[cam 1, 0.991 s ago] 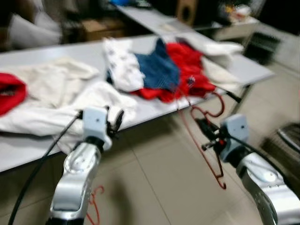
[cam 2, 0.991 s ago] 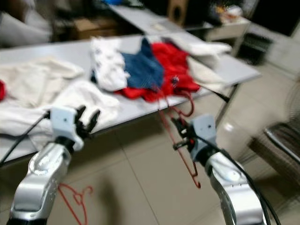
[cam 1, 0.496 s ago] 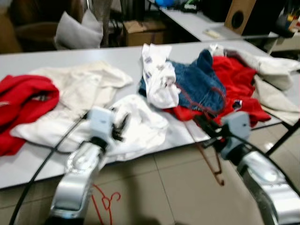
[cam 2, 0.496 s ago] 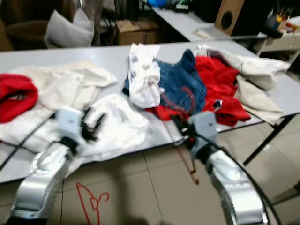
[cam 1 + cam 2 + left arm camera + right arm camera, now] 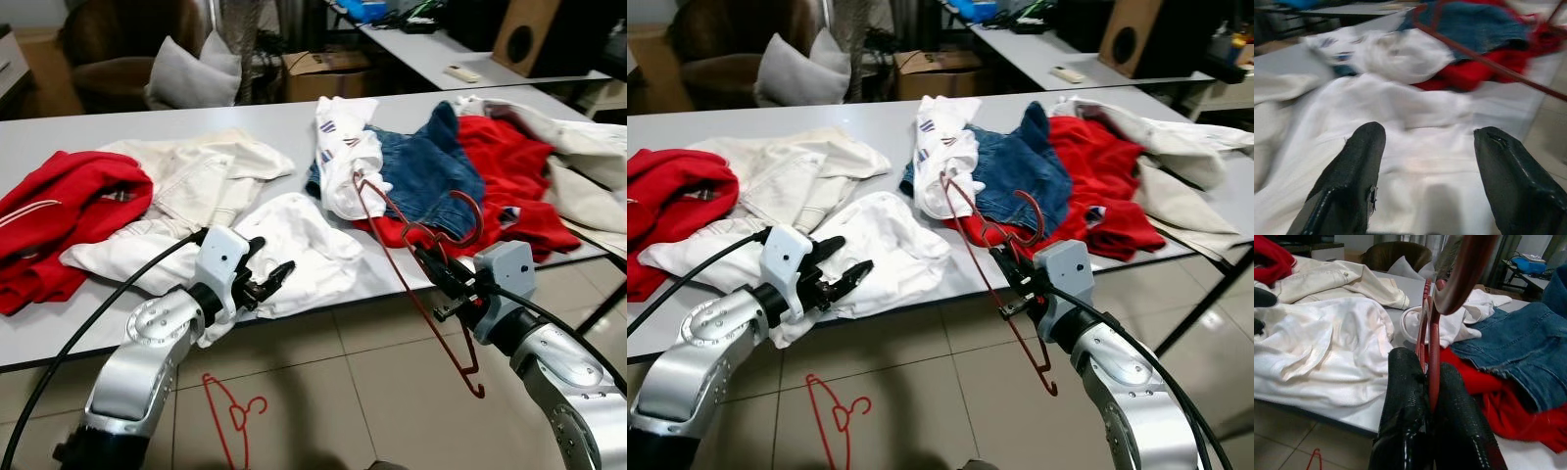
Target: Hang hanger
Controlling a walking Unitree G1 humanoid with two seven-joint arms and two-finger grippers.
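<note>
The right pincer (image 5: 438,277) is clamping the red hanger (image 5: 416,264) just below its hook, at about four o'clock in the head view, off the front edge of the surface (image 5: 59,338). Its two black fingers (image 5: 1405,396) are pressing together with the wire between them, as the right wrist view makes plain. Gripping near the neck is leaving the hook free, which is probably the point, since the hook is the part that must catch a rail. The hanger's long bar is slanting from the clothes pile down toward the floor (image 5: 323,392), its lower end hanging clear of the surface edge.

The left pincer (image 5: 266,281) is hovering at about eight o'clock, its fingers spread wide and empty, pointing over the white garment (image 5: 294,245) lying at the front of the surface. It seems to be waiting there in readiness to take hold of that cloth.

A red top (image 5: 59,215) is lying at ten o'clock, a cream jacket (image 5: 196,176) beside it, and a denim piece (image 5: 421,176) over red cloth (image 5: 519,186) at two o'clock. A second red hanger (image 5: 230,411) is lying on the floor at about seven o'clock, below the left arm. No rail is appearing anywhere, so the hanging itself looks some way off.
</note>
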